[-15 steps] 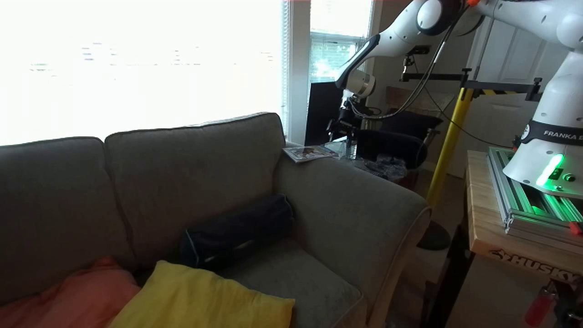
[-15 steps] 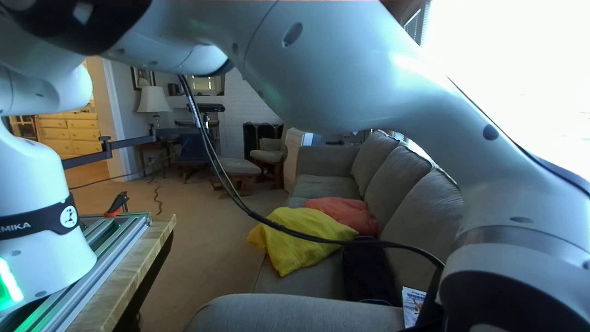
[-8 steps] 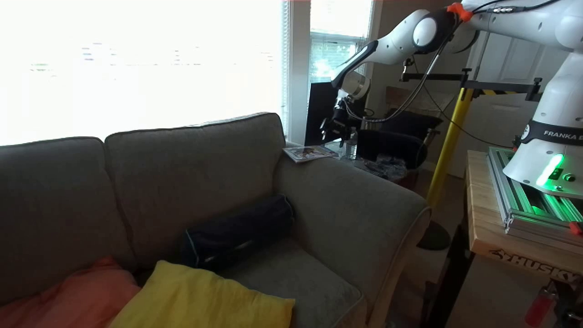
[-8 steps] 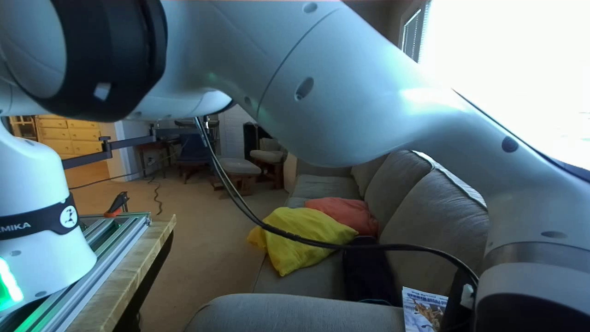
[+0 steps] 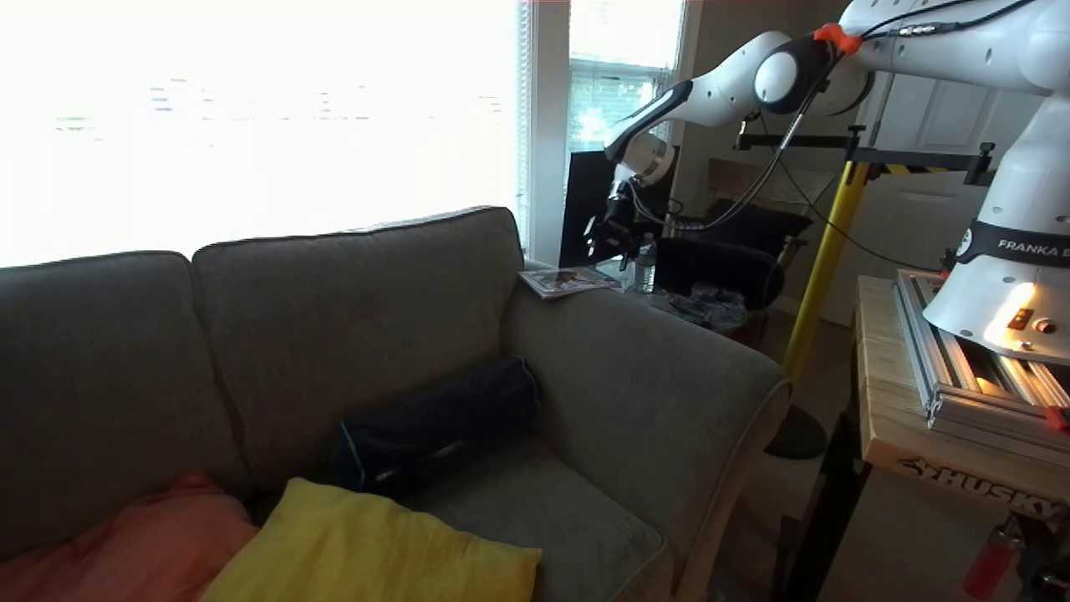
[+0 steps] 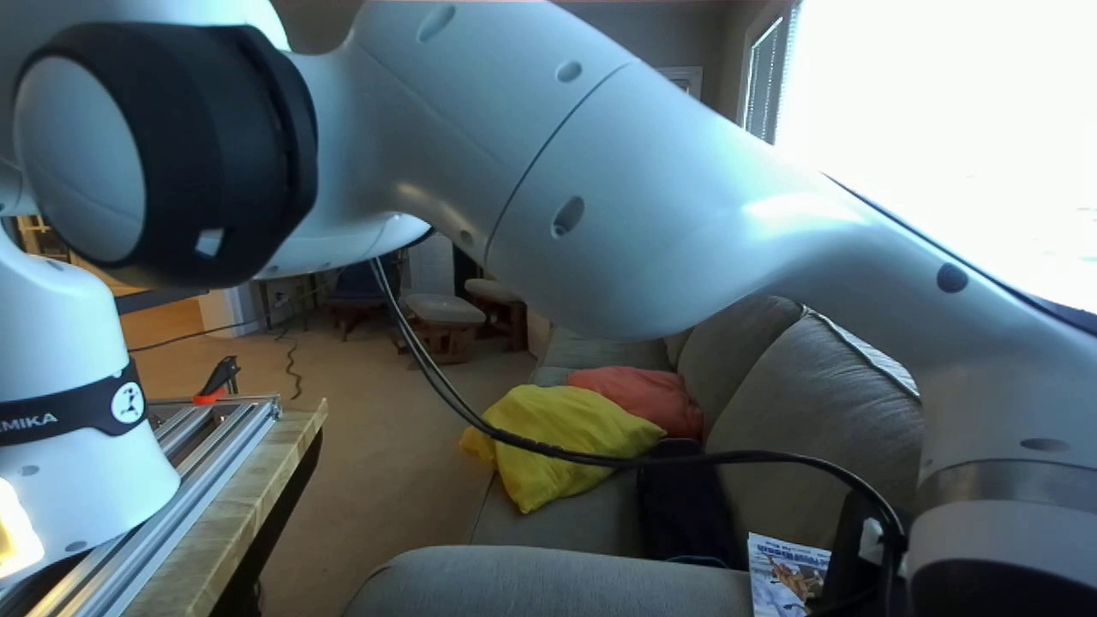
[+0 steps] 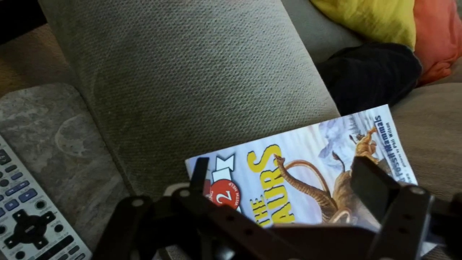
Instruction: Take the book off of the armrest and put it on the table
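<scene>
The book (image 7: 306,169) is a thin booklet with a pale cover and dinosaur pictures. It lies flat on the sofa's grey-olive armrest (image 7: 187,72), at the back end near the back cushion. Both exterior views show the book (image 5: 568,282) (image 6: 782,572) and the armrest (image 5: 652,359) (image 6: 548,583). My gripper (image 7: 281,162) is open and empty, with its fingers spread over the book's cover. In an exterior view the gripper (image 5: 608,252) hangs above the book, apart from it. A grey marbled table (image 7: 47,115) adjoins the armrest's outer side.
A remote control (image 7: 29,213) lies on the table. A water bottle (image 5: 645,266) and crumpled clear plastic (image 5: 710,307) stand beyond the armrest. A dark bolster (image 5: 443,418) and yellow (image 5: 376,543) and orange (image 5: 134,535) pillows are on the sofa. A dark monitor-like panel (image 5: 585,201) stands behind the gripper.
The arm's elbow has come down and my gripper has shifted a little toward the sofa, above the book. More of the book shows beside the arm. The base light turned from green to orange.
</scene>
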`<action>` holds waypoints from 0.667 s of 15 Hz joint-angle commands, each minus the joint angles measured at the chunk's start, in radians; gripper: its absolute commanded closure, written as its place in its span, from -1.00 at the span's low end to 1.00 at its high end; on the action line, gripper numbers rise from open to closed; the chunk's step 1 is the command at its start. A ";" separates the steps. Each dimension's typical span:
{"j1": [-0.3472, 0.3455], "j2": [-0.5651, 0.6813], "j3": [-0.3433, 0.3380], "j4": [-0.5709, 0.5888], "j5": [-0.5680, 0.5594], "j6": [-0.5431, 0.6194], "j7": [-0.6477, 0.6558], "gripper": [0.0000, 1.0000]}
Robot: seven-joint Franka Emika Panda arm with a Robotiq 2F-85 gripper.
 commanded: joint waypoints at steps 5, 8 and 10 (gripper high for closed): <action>-0.038 0.023 -0.024 0.017 0.018 0.044 0.003 -1.00; -0.071 0.038 -0.017 0.023 0.028 0.089 -0.015 -1.00; -0.086 0.048 -0.006 0.023 0.033 0.132 -0.024 -1.00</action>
